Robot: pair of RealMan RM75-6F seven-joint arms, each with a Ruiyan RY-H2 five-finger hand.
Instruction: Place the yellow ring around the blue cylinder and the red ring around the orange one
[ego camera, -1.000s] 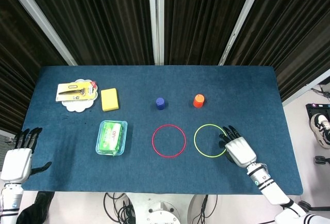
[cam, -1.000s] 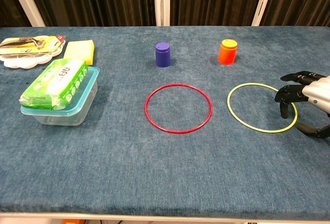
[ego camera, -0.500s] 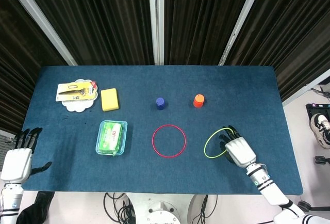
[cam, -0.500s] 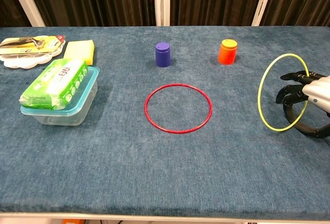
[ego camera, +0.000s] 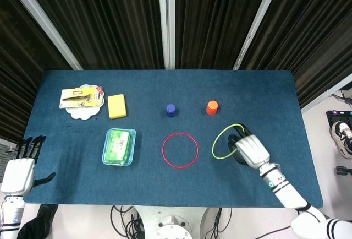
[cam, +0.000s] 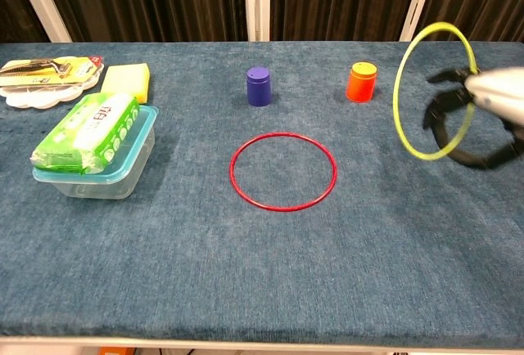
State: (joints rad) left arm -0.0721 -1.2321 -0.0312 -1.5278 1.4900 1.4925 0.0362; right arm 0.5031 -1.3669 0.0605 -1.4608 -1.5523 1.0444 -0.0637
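Note:
My right hand (ego camera: 249, 150) (cam: 483, 114) holds the yellow ring (ego camera: 220, 140) (cam: 403, 69) tilted up in the air at the right of the table. The red ring (ego camera: 180, 150) (cam: 282, 171) lies flat on the blue cloth near the middle. Behind it stand the blue cylinder (ego camera: 171, 110) (cam: 259, 86) and, to its right, the orange cylinder (ego camera: 212, 107) (cam: 360, 82). My left hand (ego camera: 21, 167) hangs off the table's left front corner, fingers apart, holding nothing.
A clear tub with a green wipes pack (ego camera: 119, 146) (cam: 92, 144) sits left of the red ring. Further back left are a yellow sponge (ego camera: 116, 106) (cam: 127, 81) and a white plate with a packaged tool (ego camera: 82, 99) (cam: 45, 73).
My right hand has picked the yellow ring off the cloth and raised it, tilting it upright and carrying it up and slightly left. The left hand has not moved.

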